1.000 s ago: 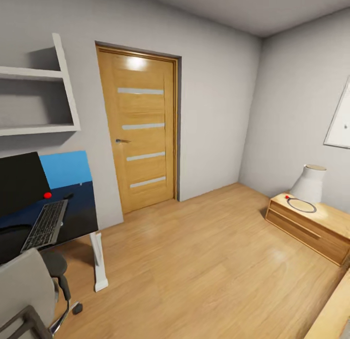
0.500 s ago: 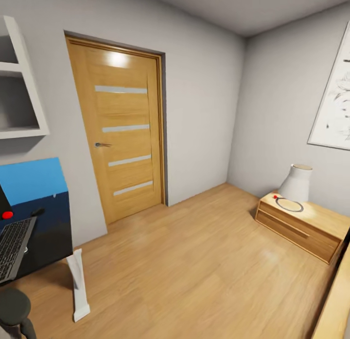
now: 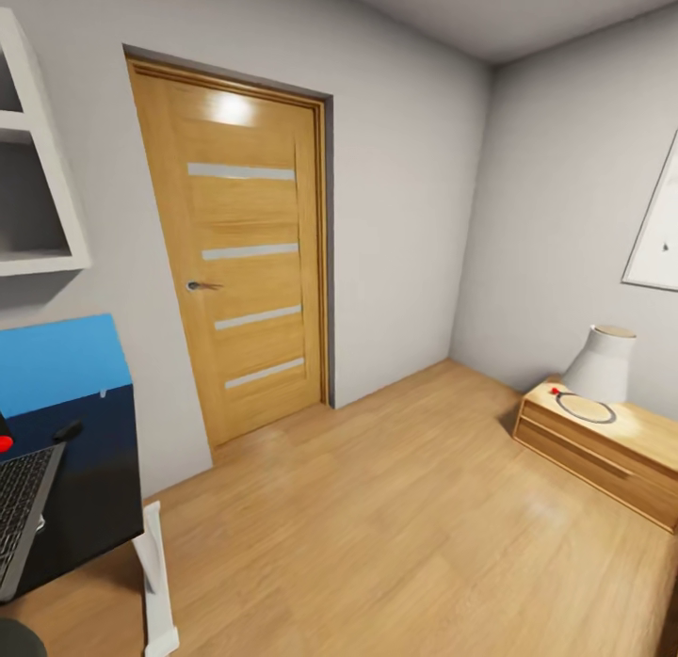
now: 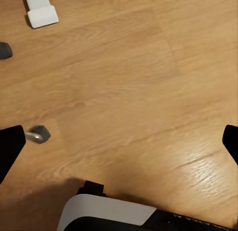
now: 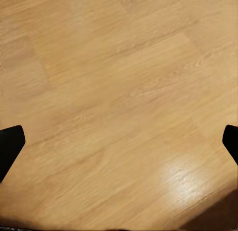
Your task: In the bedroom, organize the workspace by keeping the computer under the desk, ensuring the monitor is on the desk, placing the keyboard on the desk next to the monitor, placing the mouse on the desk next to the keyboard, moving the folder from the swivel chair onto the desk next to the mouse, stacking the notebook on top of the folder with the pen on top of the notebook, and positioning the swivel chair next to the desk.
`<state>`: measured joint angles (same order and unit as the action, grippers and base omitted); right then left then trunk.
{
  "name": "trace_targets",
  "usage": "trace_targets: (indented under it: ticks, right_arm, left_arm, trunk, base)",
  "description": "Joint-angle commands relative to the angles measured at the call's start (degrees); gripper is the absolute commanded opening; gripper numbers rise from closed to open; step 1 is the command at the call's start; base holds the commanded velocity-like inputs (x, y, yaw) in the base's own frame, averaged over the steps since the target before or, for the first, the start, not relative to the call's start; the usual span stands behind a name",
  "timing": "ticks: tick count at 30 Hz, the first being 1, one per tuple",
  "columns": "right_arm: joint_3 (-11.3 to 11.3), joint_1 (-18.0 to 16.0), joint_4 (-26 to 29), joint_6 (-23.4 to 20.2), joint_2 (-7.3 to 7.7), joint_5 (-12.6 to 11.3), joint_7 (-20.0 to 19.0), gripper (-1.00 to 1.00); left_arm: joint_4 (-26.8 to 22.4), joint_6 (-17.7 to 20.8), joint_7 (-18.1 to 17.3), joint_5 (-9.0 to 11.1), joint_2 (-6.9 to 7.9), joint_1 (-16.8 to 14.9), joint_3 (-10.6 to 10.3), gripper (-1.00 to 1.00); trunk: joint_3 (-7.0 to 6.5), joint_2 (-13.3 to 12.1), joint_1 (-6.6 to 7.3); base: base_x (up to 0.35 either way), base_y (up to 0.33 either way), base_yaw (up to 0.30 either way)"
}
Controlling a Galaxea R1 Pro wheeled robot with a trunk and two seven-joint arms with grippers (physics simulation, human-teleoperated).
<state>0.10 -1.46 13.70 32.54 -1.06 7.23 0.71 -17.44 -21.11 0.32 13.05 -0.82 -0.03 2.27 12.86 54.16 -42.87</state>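
Desk [image 3: 89, 506]: dark top, seen at the left edge of the head view, beside the door [image 3: 245, 262]; keyboard [image 3: 19, 516] and a small dark mouse [image 3: 68, 431] are borne on it, blue panel [image 3: 61, 360] behind.

Step judged in hand: travel within the bedroom. It is best done with the base driven on into the room toward the door.

Left gripper [image 4: 119, 144]: held over bare floor [image 4: 124, 82] near a chair castor [image 4: 39, 134]; fingers spread wide, nothing grasped.

Right gripper [image 5: 119, 142]: likewise spread wide, empty, aimed down at floor.
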Motion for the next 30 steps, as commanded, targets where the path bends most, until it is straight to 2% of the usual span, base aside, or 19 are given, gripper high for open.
trace_targets:
  ticks: [1, 10, 30]
  right_arm:
    - [0.0, 0.0, 0.0, 0.2, 0.0, 0.2, 0.1, 1.0]
    - [0.0, 0.0, -0.1, 0.2, 0.0, 0.2, 0.1, 1.0]
    - [0.0, 0.0, -0.1, 0.2, 0.0, 0.2, 0.1, 1.0]
  left_arm:
    - [0.0, -0.1, 0.0, -0.1, -0.04, 0.0, 0.2, 1.0]
    - [0.0, -0.1, 0.0, -0.1, -0.06, 0.0, 0.2, 1.0]
    - [0.0, -0.2, 0.0, -0.1, -0.06, 0.0, 0.2, 1.0]
  trunk:
    - [0.06, 0.0, -0.04]
    - [0.06, 0.0, -0.04]
    - [0.06, 0.0, -0.04]
  base:
    - [0.298, 0.218, 0.0]
    - [0.319, 0.118, 0.0]
    - [0.339, 0.005, 0.0]
